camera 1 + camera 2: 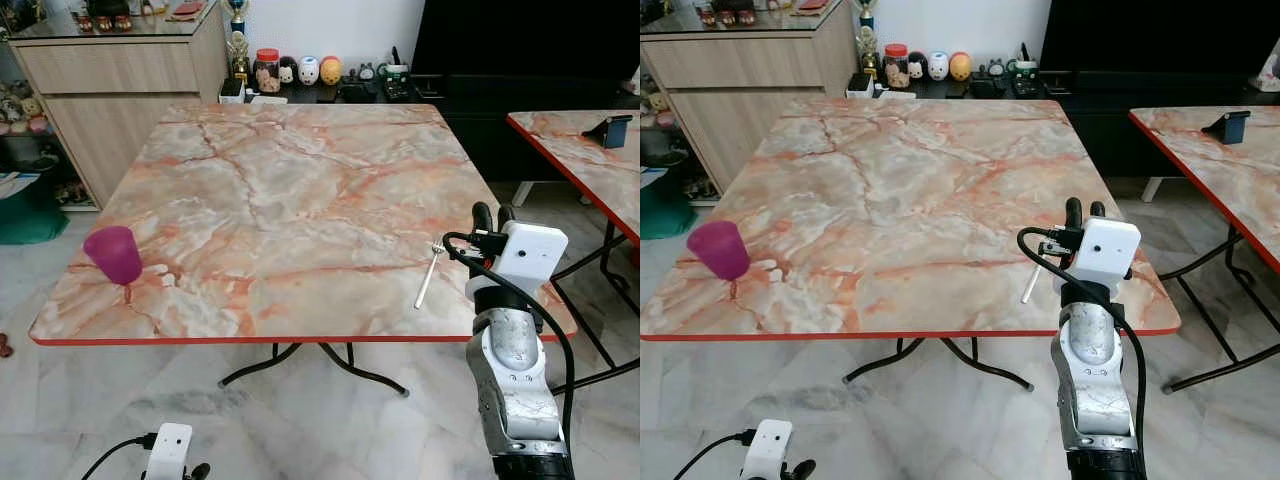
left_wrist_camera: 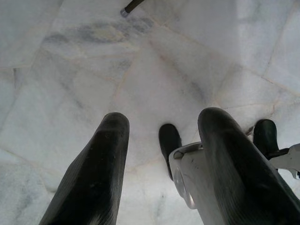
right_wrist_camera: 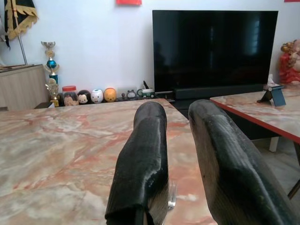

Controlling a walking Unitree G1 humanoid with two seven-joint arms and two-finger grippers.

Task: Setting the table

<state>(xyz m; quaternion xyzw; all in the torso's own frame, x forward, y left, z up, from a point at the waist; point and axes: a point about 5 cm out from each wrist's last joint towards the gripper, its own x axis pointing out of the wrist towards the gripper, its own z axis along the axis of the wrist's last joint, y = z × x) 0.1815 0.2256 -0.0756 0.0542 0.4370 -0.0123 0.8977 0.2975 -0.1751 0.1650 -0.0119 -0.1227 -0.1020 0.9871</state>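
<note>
A square marble-patterned table with a red edge stands before the robot. A fork lies flat on it near the front right corner, at about 4 o'clock from the table's middle, tines toward the far side. The right gripper hovers just beside the fork at its 3 o'clock, over the table's right edge; in the right wrist view its two black fingers stand slightly apart with nothing between them, and the fork's tines show below the gap. A purple plastic cup stands upright near the front left corner, at about 8 o'clock from the middle, well apart from the fork. The left gripper hangs low over the pale marble floor, fingers apart and holding nothing. A second marble table stands at 2 o'clock
</note>
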